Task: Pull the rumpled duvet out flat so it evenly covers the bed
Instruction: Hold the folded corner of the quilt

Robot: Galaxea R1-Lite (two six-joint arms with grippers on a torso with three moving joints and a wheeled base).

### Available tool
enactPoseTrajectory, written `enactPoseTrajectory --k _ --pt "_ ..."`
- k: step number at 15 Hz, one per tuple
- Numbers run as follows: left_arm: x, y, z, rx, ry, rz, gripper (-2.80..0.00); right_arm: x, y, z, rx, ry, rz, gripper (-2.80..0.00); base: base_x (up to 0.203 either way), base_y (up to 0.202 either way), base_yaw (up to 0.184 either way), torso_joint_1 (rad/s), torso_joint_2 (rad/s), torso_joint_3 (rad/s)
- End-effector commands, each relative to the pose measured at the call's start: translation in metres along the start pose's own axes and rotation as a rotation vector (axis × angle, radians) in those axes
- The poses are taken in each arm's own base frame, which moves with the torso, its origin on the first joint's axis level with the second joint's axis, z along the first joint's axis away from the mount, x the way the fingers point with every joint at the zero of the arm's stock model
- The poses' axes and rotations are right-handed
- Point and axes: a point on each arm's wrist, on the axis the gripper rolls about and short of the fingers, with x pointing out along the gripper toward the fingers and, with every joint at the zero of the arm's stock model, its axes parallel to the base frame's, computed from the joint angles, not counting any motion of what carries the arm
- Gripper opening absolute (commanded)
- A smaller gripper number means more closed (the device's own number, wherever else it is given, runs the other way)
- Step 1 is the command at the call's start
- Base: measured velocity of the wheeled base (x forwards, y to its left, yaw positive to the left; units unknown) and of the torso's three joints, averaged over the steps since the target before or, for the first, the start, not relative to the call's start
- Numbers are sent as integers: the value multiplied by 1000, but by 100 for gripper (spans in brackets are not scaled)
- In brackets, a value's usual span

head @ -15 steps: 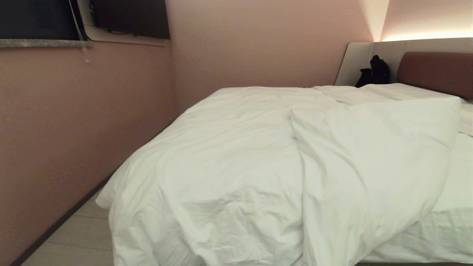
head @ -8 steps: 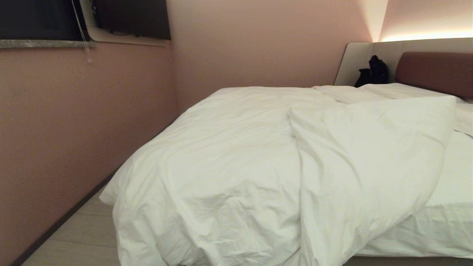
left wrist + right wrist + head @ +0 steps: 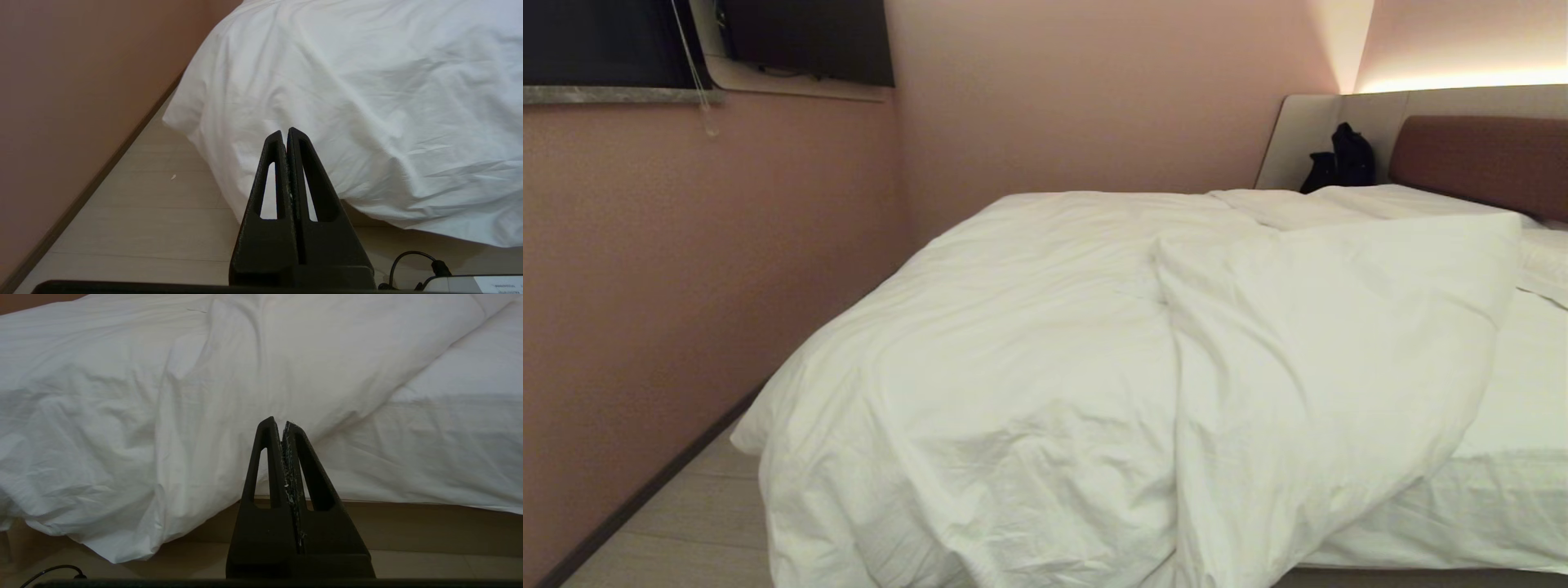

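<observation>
**Two Closed Grippers, One Folded Duvet**

Two grippers parked low at the near side, clear of the cloth: left gripper (image 3: 287, 131) pressed closed and empty, right gripper (image 3: 282, 421) likewise closed on nothing. Found the duvet (image 3: 1029, 359) heaped over the left and middle of the bed (image 3: 1515, 498), spilling off the near-left corner toward the floor (image 3: 686, 531). Saw its right part doubled back on itself, leaving bare sheet (image 3: 1523, 384) at the right. Judged best done by opening wide, pinching the folded flap's edge near the sheet, not the bulk, and drawing it rightward low and slow. Needed care against dragging more cloth off the near edge.
</observation>
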Motion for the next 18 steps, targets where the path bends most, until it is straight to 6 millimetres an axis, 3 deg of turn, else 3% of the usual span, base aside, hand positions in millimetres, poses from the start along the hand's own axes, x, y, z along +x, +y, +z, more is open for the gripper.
enactPoseTrajectory --k 1,18 --pt "0 0 0 1 0 1 -280 0 0 0 0 0 0 -280 0 -171 4 5 2 3" --pt "0 0 0 -2 -1 1 -280 0 0 0 0 0 0 -280 0 -195 0 3 2 3"
